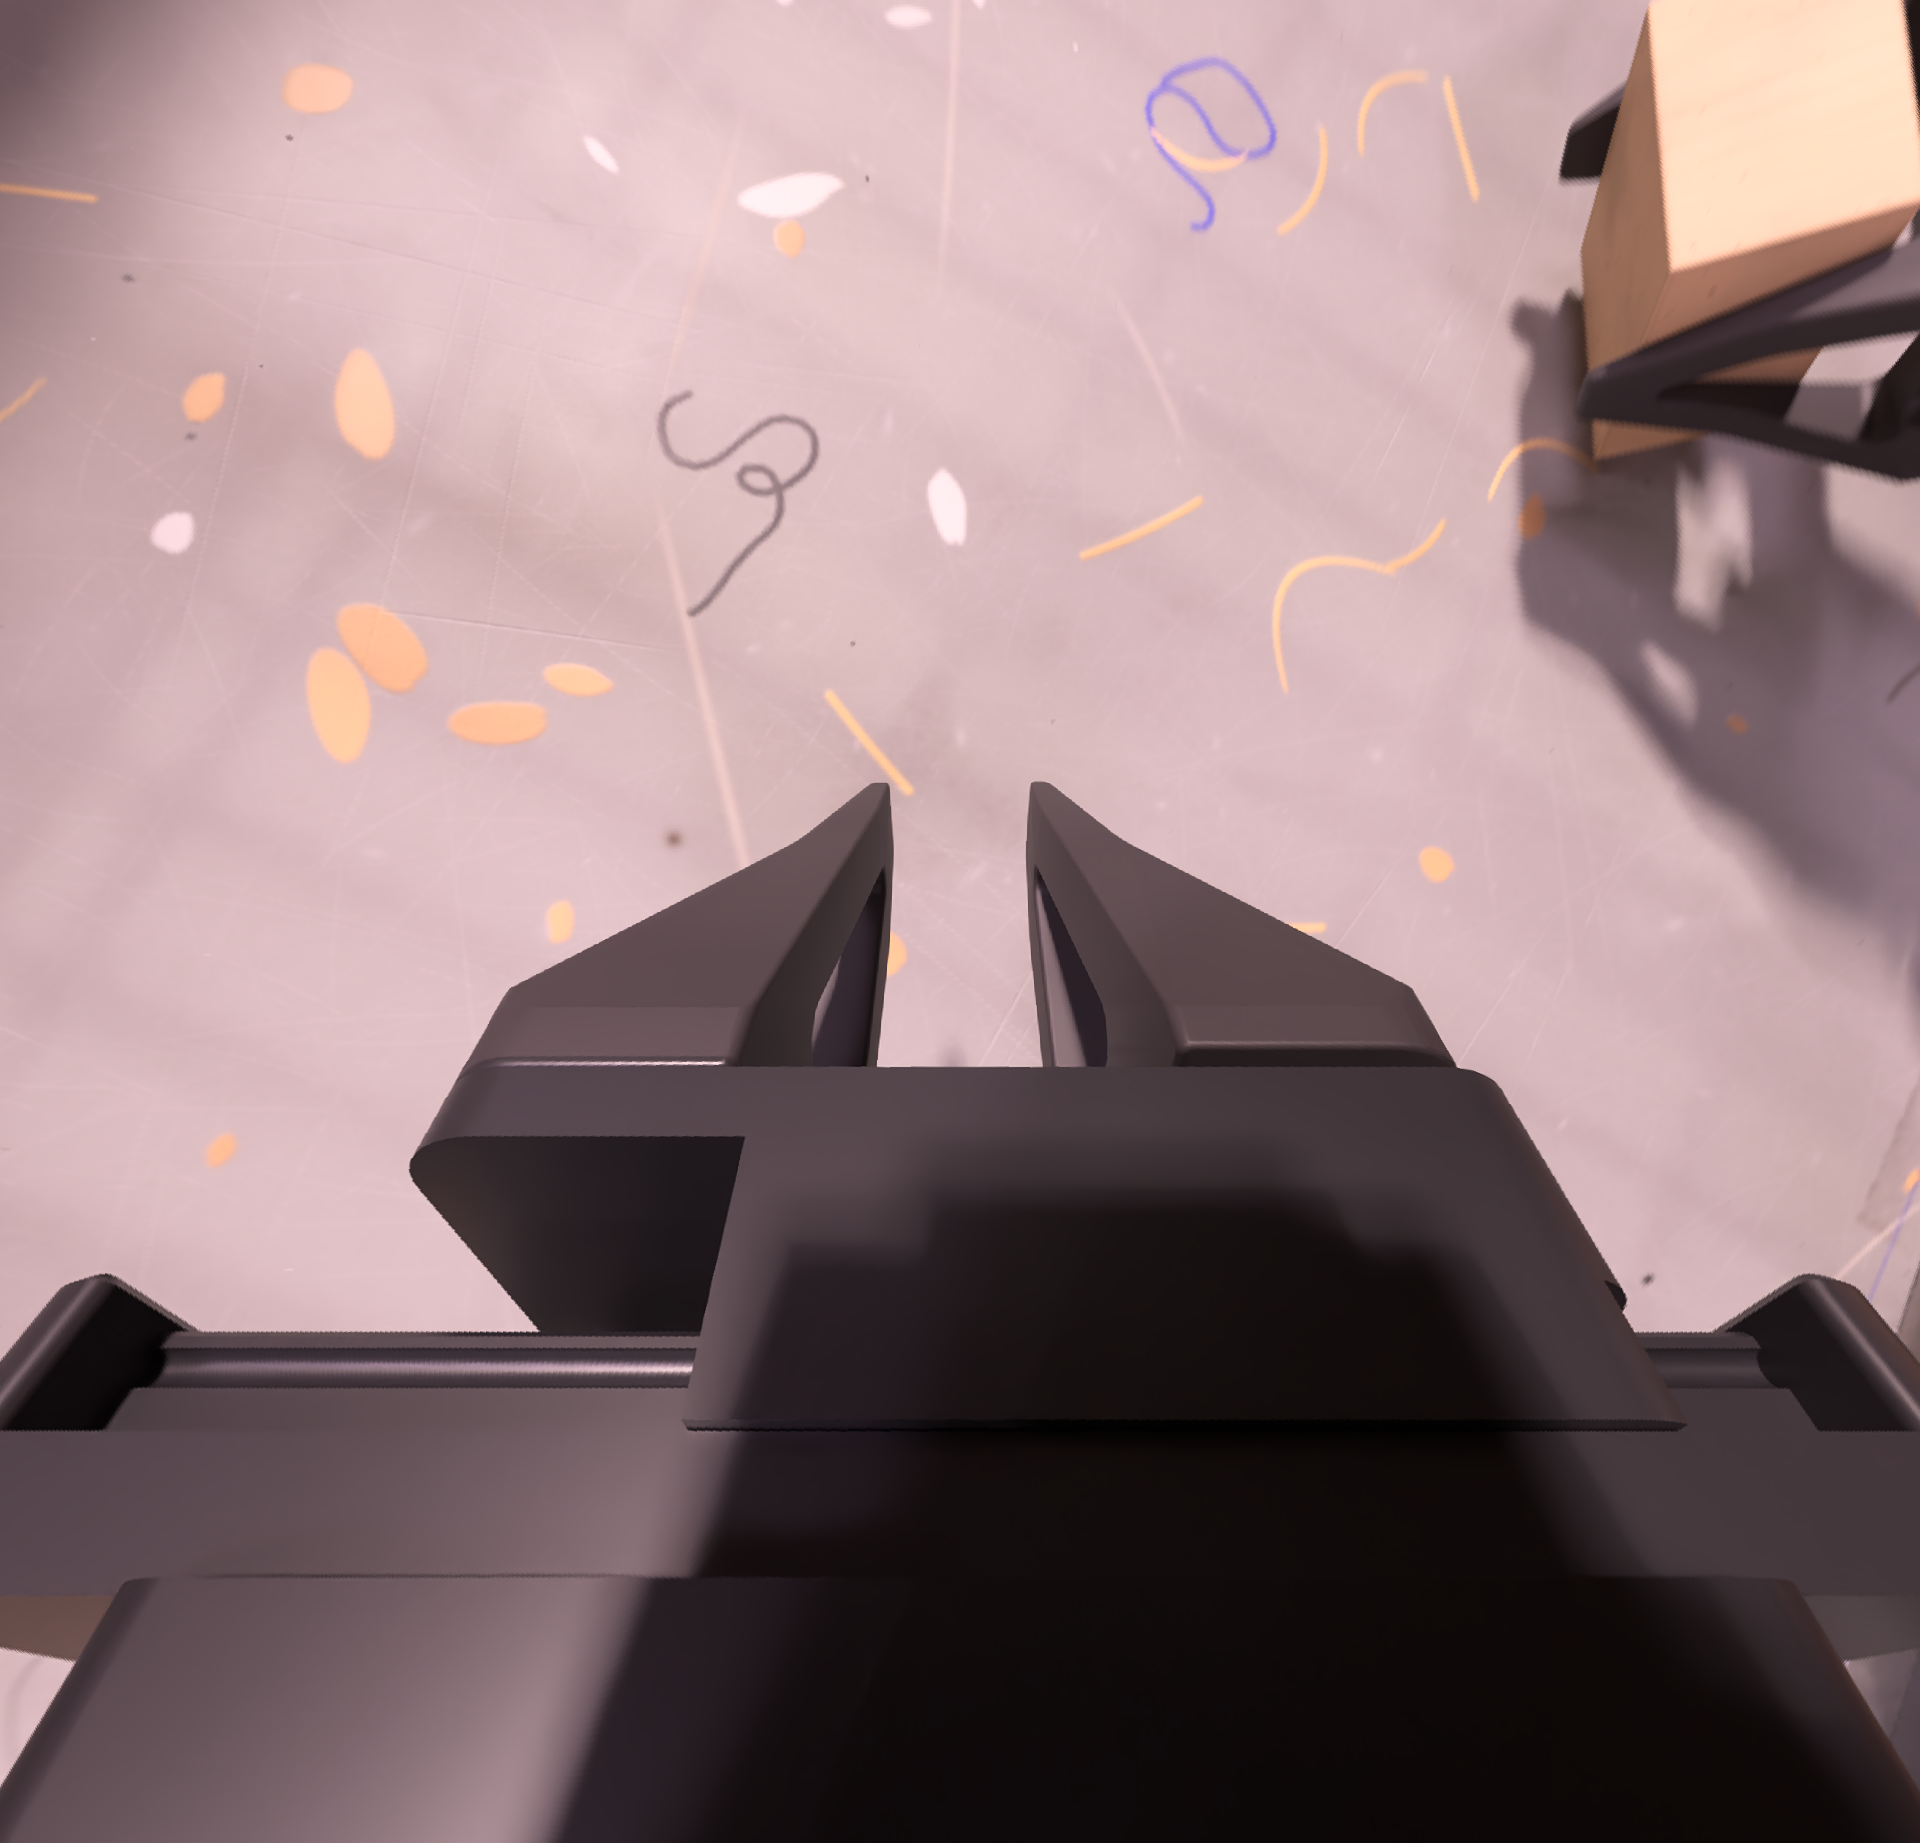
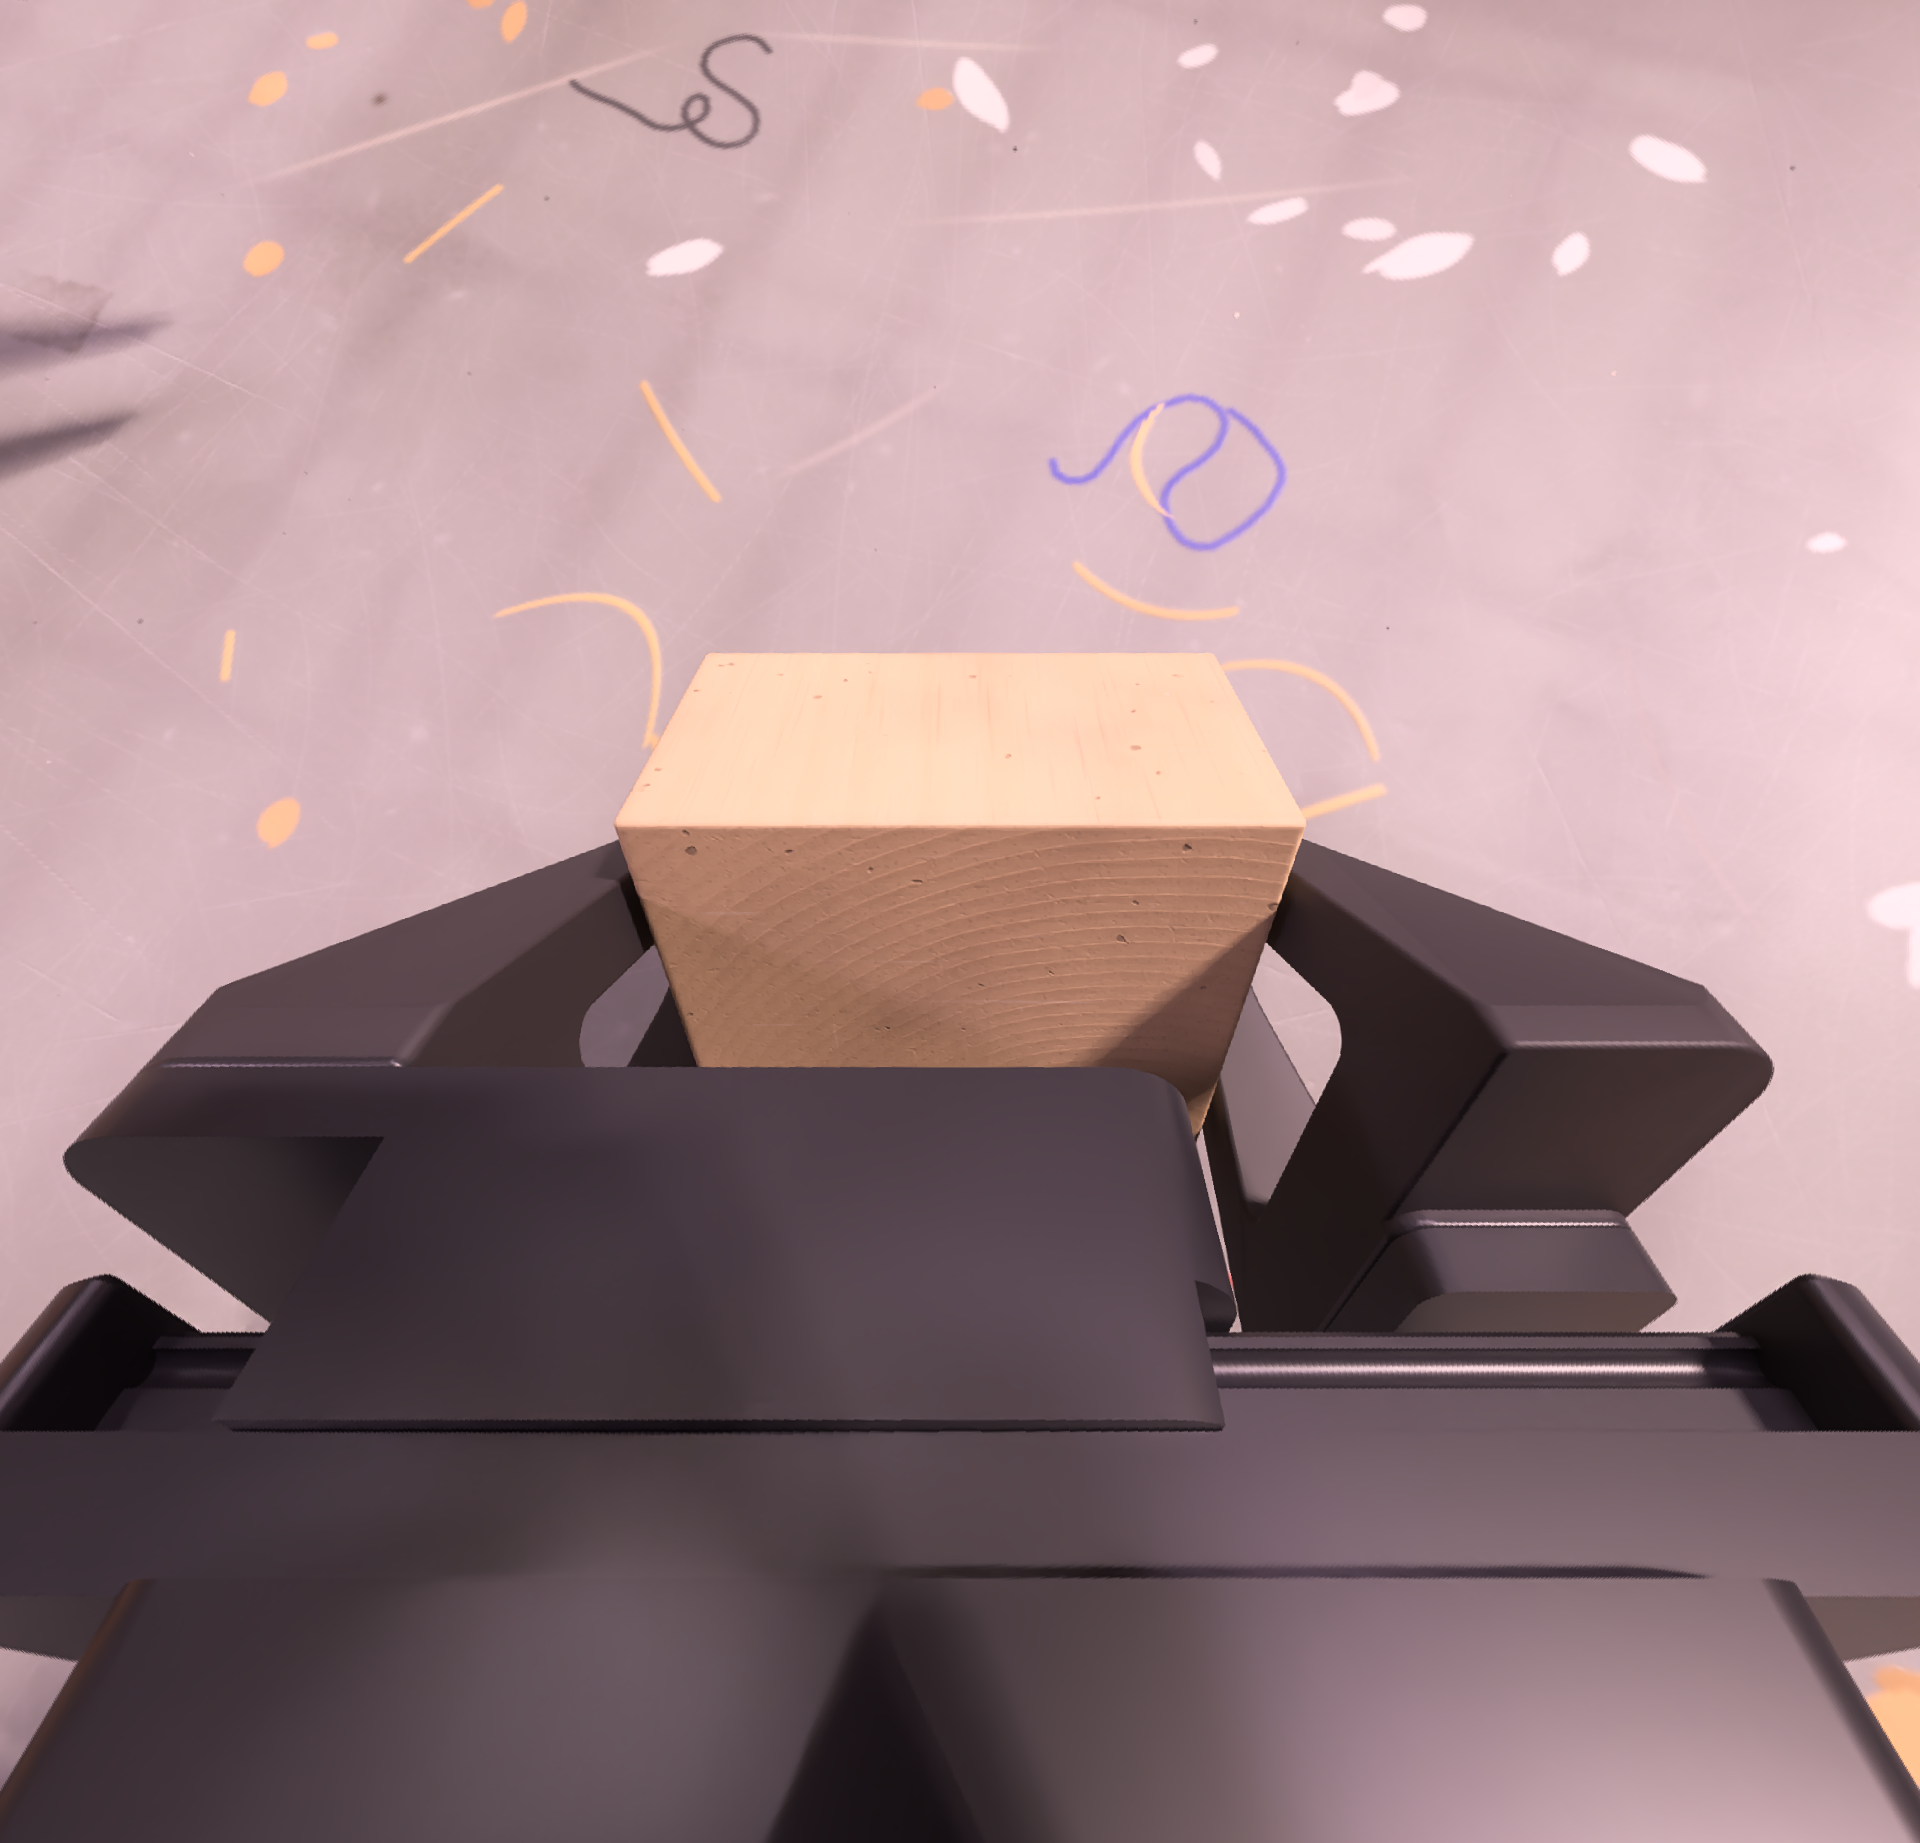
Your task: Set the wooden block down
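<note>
A pale wooden block sits between the fingers of my right gripper, which is shut on its two sides. The block's far end points at the table. In the left wrist view the same block shows at the upper right, held off the table in the right gripper's dark fingers, with its shadow on the surface below. My left gripper is empty, its jaws nearly together with a narrow gap, above the table to the left of the block.
The table is a pinkish-grey surface covered with orange and white flecks, orange strokes, a blue scribble and a dark scribble. No other objects stand on it.
</note>
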